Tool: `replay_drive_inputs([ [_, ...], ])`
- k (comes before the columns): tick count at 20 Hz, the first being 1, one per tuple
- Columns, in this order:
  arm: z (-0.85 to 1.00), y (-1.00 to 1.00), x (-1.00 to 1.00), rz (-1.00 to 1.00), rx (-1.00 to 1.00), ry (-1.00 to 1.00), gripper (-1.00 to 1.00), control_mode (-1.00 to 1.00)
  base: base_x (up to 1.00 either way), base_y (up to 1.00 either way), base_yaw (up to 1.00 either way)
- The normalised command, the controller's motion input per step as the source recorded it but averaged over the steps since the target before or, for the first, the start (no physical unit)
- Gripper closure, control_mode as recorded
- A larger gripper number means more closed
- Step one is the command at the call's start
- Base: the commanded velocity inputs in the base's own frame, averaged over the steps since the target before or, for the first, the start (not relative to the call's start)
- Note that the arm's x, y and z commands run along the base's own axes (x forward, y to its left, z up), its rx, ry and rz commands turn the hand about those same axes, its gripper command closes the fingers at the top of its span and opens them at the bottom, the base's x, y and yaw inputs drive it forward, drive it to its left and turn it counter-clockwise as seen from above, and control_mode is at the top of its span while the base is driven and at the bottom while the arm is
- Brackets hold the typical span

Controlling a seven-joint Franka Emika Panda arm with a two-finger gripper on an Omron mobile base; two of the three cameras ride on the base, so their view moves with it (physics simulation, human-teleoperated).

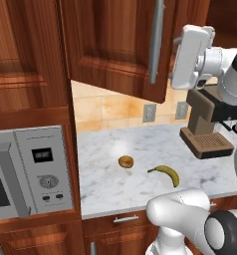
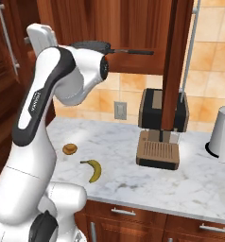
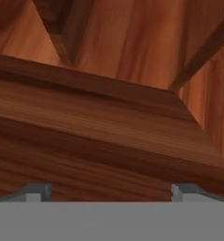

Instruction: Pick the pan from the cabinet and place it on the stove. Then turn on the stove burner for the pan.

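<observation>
1. Reaching up toward the cabinet [image 1: 115,45], the white arm [image 2: 48,94] has its hand raised level with the open wooden doors above the counter [image 1: 140,149].
2. The end effector [image 3: 111,190] has its jaws spread wide; in the hand view its two grey fingertips [image 3: 36,192] stand far apart at the bottom, with nothing between them.
3. Past the fingertips lies reddish-brown wood: a shelf or panel edge of the cabinet, seen close up.
4. The pan [image 2: 93,46] sits up in the cabinet in the right base view, just above the arm's upper joint, its straight dark handle [image 2: 133,51] pointing right toward the open door's edge [image 2: 173,61].
5. The left cabinet door hangs open in the left base view, its long steel bar handle [image 1: 157,40] vertical, just left of the robot's hand.
6. On the marble counter lie a banana [image 1: 166,173] and, just to its left, a round brown pastry [image 1: 126,161], apart from each other.
7. A brown-and-black coffee machine [image 2: 159,134] stands against the tiled wall, partly behind the open door.
8. A microwave [image 1: 31,172] is set into the cabinetry at the left.
9. A white paper towel roll on a holder stands at the counter's far right.
</observation>
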Motion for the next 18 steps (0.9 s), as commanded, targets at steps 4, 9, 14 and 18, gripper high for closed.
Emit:
replay_drive_inputs([
  [4,-0.03,0.77,-0.93,0.14,-0.05,-0.09,-1.0,-1.0,0.0,0.0,0.0],
  [9,-0.04,0.81,-0.77,0.15,-0.05,-0.05,-1.0,-1.0,0.0,0.0,0.0],
  [14,-0.11,0.81,-0.56,0.14,-0.03,-0.03,-1.0,-1.0,0.0,0.0,0.0],
  [18,-0.14,0.77,-0.43,0.13,-0.01,-0.03,-1.0,-1.0,0.0,0.0,0.0],
])
